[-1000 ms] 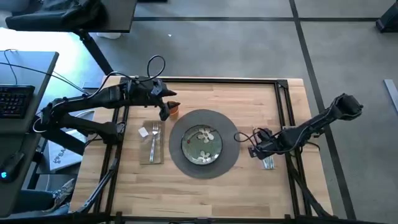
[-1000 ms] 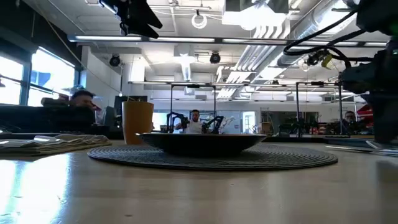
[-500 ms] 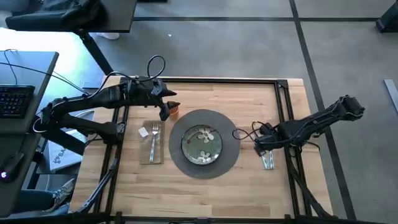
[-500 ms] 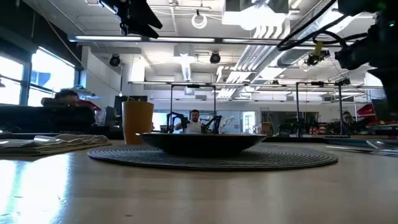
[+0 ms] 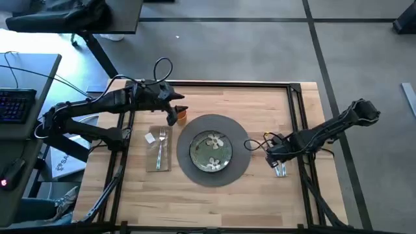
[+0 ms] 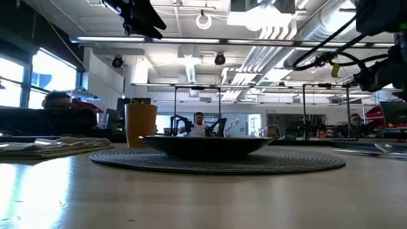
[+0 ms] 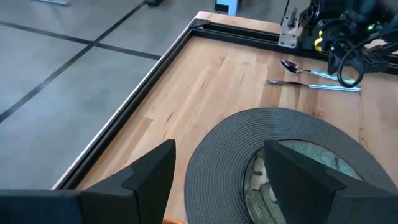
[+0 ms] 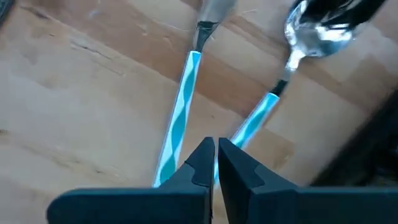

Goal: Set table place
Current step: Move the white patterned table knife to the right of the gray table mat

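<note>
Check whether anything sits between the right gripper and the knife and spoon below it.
Nothing visible does. The right gripper, fingers nearly closed, hangs directly over the knife and spoon, which lie side by side on bare table right of the placemat.

Both arms were dark, jointed tubes (matte black throughout) with looping black cables along them. The left gripper (image 7: 214,180) ended in broad, wedge-shaped black fingers; the right gripper (image 8: 215,163) had the same kind.
</note>
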{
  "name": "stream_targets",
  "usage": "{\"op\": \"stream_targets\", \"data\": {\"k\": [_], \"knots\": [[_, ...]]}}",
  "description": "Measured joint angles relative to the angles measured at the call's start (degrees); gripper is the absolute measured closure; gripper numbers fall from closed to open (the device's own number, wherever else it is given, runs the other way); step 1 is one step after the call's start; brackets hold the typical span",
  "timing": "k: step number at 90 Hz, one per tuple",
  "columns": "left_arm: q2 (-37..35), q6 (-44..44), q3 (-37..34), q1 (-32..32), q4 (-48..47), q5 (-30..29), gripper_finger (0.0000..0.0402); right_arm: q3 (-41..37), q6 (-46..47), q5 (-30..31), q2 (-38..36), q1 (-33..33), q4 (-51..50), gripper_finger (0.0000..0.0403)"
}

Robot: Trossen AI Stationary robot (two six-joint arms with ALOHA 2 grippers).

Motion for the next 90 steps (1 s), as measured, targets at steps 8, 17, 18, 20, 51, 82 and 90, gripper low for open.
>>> {"op": "stream_targets", "data": {"k": [8,17,18,20,51,82,90], "knots": [[0.01,-0.44,0.00,0.00,0.02,-0.01,0.0179,-1.05,0.34,0.08,0.00,0.00,0.44,0.0403],[0.00,-0.44,0.00,0.01,0.17,-0.09,0.0179,-2.09,-0.03,-0.28,0.00,0.00,1.64,0.0403],[0.00,-0.44,0.00,0.02,0.20,-0.09,0.0179,-2.21,-0.03,-0.49,0.00,0.01,1.78,0.0403],[0.00,-0.44,0.00,0.02,0.34,-0.09,0.0179,-2.44,-0.05,-0.80,0.00,0.10,2.13,0.0403],[0.00,-0.46,0.00,0.02,0.41,-0.26,0.0179,-3.39,2.35,-1.05,0.00,2.36,4.50,0.0403],[0.02,-0.46,0.00,0.00,0.81,-0.66,0.0179,-3.39,7.60,-0.45,0.95,5.69,6.34,0.0403],[0.02,-0.46,0.00,0.02,0.81,-0.66,0.0179,-3.39,7.97,-0.15,2.18,6.14,7.90,0.0403]]}}
